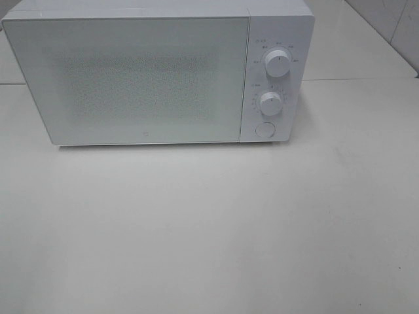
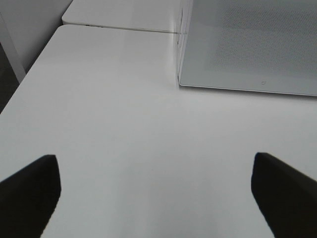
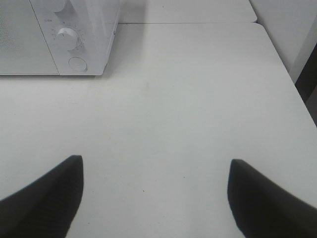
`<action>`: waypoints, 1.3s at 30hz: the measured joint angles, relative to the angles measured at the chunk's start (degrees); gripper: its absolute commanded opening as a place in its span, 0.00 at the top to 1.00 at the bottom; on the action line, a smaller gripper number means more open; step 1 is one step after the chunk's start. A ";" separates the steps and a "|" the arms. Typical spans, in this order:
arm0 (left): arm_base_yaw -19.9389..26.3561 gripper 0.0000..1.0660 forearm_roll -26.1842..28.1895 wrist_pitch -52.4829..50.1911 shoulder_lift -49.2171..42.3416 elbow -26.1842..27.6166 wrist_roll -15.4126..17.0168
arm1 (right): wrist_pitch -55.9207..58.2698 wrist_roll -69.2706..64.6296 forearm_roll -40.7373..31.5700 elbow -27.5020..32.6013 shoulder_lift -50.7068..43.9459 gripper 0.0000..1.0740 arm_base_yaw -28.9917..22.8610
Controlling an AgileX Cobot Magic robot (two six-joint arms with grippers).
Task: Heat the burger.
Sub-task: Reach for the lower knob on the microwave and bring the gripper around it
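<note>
The burger is out of view in all three views. A white microwave (image 1: 150, 72) stands at the back of the white table (image 1: 209, 229) with its door shut. It has two round knobs (image 1: 277, 64) and a round button (image 1: 264, 129) on its right panel. It also shows in the left wrist view (image 2: 252, 44) and the right wrist view (image 3: 59, 34). My left gripper (image 2: 156, 193) is open and empty above bare table, in front of the microwave's left corner. My right gripper (image 3: 156, 193) is open and empty above bare table, in front of the control panel side. Neither gripper shows in the exterior high view.
A second table (image 2: 124, 15) adjoins behind, with a seam between them. The table's left edge (image 2: 25, 84) and right edge (image 3: 287, 74) show in the wrist views. A tiled wall (image 1: 393, 26) stands at the back right.
</note>
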State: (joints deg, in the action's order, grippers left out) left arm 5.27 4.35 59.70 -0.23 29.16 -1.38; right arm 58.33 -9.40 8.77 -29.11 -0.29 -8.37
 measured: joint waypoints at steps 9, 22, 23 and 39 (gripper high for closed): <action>0.00 0.06 0.00 0.00 -0.06 0.00 0.00 | 0.00 -0.74 0.06 0.00 0.00 0.31 -0.23; 0.00 0.06 0.00 0.00 -0.06 0.00 0.00 | -4.24 -1.03 0.52 -0.69 4.35 0.31 -0.23; 0.00 0.06 0.00 0.00 -0.06 0.00 0.00 | -4.24 -1.03 0.52 -0.69 4.35 0.31 -0.23; 0.00 0.06 0.00 0.00 -0.06 0.00 0.00 | -22.80 -2.01 0.57 3.09 14.50 0.31 -0.23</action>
State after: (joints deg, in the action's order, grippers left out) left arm 5.27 4.35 59.70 -0.29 29.16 -1.38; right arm 35.52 -11.40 9.34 -26.01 14.21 -8.59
